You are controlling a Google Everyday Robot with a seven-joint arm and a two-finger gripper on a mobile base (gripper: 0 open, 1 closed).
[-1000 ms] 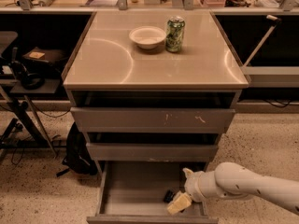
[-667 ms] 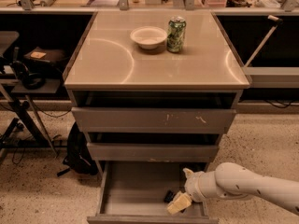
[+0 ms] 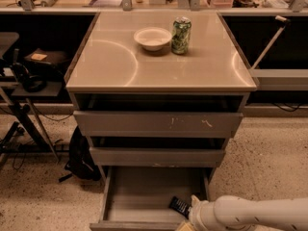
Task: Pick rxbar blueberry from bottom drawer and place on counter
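Rxbar blueberry in bottom drawer, axis rear-left to front-right, beside claw; opening unclear.

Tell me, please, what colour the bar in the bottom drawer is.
The rxbar blueberry is navy-black, camera view; end effector beside it.

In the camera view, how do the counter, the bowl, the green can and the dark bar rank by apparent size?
1. counter, largest.
2. bowl and green can: about alike, not ranked.
3. rxbar blueberry, smallest, though the gripper at the front right of the bottom drawer may hide part.
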